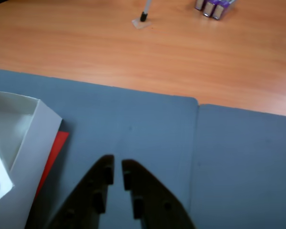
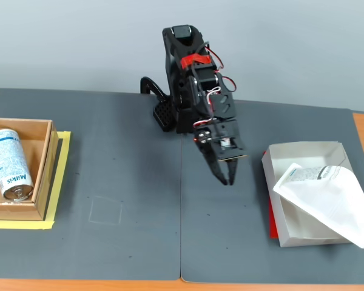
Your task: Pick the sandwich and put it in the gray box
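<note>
Underneath everything, a dark grey mat [image 2: 139,230] in two sheets meeting at a seam below the gripper, laid over an orange-brown wooden table [image 1: 181,47]. At the mat's far edge, behind the gripper, the black arm [image 2: 197,91] with red and white wiring, folded forward and down.

Off to the gripper's right in the fixed view, the gray box [image 2: 300,151], a shallow pale tray with low walls, a strip of red showing under its near-left side. Lying slantwise in it, the sandwich [image 2: 327,200], a white wedge package, its labelled narrow end inside the tray toward the gripper and its broad end overhanging the tray's near-right corner. In the wrist view, seen at the left edge beside the fingers: tray wall [image 1: 33,143], red strip, a sliver of white package.

Well apart to the gripper's left in the fixed view, a brown box [image 2: 45,170] set on yellow tape [image 2: 59,176], with a blue-and-white can [image 2: 9,163] lying inside.

Gripper [image 2: 229,177] pointing down over bare mat between the two boxes, empty, nothing between the fingers. In the wrist view [image 1: 118,168], dark fingers nearly together, only a narrow slit left at the tips.

Far beyond the fingertips on the table in the wrist view, some small purple-capped items [image 1: 213,7] and a black-tipped stick on a clear scrap [image 1: 144,16].
</note>
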{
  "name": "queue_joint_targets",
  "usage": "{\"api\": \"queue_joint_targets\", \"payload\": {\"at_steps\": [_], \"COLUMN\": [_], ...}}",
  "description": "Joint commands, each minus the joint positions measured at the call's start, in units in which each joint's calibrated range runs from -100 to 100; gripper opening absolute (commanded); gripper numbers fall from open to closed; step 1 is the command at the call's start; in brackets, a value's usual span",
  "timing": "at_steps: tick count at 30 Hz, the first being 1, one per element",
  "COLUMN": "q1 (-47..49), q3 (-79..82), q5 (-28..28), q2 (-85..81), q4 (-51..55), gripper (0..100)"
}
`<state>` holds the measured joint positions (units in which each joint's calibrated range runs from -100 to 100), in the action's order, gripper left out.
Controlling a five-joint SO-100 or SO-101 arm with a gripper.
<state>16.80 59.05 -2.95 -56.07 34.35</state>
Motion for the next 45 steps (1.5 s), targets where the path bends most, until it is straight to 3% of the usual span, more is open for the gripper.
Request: {"api": "queue_joint_targets", "payload": {"at_steps": [1,22,45], "q1": [-3.04,-11.92,-12.36], "q3": [1.97,28.29,38.69], "q5": [0.01,1.16,2.93], "q2": [-3.91,-24.51,-42.31], "q4": [0.03,0.46,16.87], "gripper": [2,2,2]}}
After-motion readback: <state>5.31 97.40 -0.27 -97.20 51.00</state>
